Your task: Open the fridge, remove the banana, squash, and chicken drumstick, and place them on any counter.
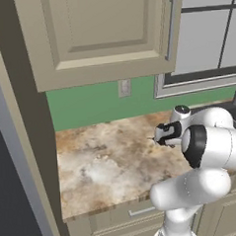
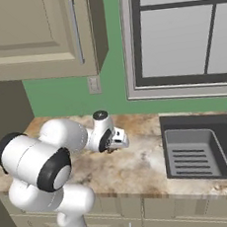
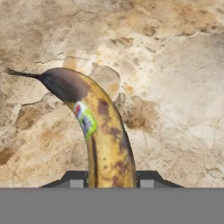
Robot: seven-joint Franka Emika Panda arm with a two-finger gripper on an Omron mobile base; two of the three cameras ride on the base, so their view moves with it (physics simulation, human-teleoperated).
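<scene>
The tool (image 3: 111,178) is clamped on the banana (image 3: 103,135), held just above the counter (image 1: 103,165). Step in hand: placing the banana. Next move calls for lowering to contact, then releasing the jaws.

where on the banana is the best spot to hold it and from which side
Probably mid-body, where the claw has it now: fingers either side of the banana, closing across its width. There the sides run almost parallel. Above the counter, the dark stem end tapers to a thin point, a poorer hold.
</scene>
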